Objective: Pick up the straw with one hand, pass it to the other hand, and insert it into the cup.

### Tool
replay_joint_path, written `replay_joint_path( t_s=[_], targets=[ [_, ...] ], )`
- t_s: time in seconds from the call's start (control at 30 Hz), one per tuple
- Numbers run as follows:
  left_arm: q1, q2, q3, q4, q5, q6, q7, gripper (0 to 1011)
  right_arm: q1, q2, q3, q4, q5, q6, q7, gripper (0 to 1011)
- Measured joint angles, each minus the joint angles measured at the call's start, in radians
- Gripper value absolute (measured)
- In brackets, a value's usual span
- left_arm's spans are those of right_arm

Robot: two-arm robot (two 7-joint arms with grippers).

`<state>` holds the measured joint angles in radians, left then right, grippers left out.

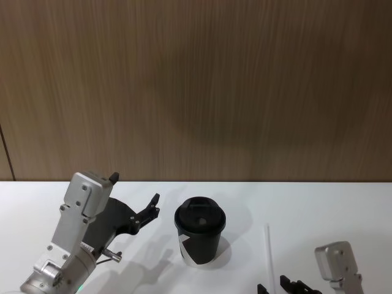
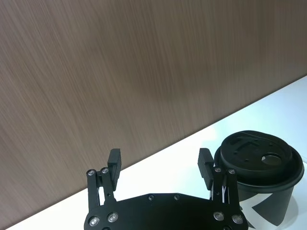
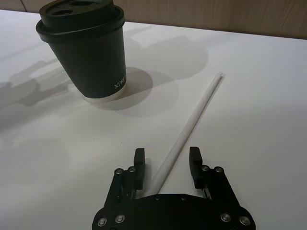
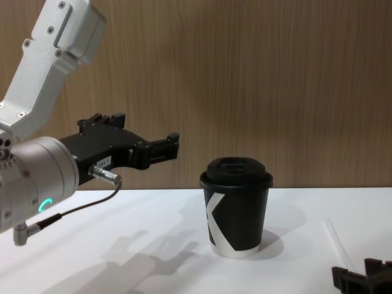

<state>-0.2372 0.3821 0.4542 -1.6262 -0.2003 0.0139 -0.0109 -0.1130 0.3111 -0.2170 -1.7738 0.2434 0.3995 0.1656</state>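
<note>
straw [image 3: 196, 115] near end hidden beneath spread right hand [image 3: 167, 154]

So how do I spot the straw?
On the white table, look right of the black cup. The straw lies there, one end inside the open right gripper; the left gripper hovers at the cup's left. It's the only thin white stick.

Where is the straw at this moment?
In the head view the straw lies flat on the white table on the robot's right, beside the cup, its near end inside the open right gripper.
</note>
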Motion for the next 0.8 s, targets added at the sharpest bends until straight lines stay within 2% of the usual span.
replay_joint_path(
  t_s=[0.23,0.33,0.5,0.8],
  targets=[
    [0.000,0.000,0.000,0.000,0.000,0.000,0.000,1003,0.000,-0.003,0.001,0.001,0.002,0.003,0.000,364],
    [0.000,0.000,0.000,0.000,0.000,0.000,0.000,1003,-0.001,-0.004,0.001,0.001,0.002,0.004,0.000,236],
    [0.000,0.000,0.000,0.000,0.000,0.000,0.000,1003,-0.001,-0.005,0.001,0.001,0.003,0.005,0.000,104],
    [0.000,0.000,0.000,0.000,0.000,0.000,0.000,1003,-0.001,-0.006,0.001,0.001,0.004,0.006,0.001,21]
  ],
)
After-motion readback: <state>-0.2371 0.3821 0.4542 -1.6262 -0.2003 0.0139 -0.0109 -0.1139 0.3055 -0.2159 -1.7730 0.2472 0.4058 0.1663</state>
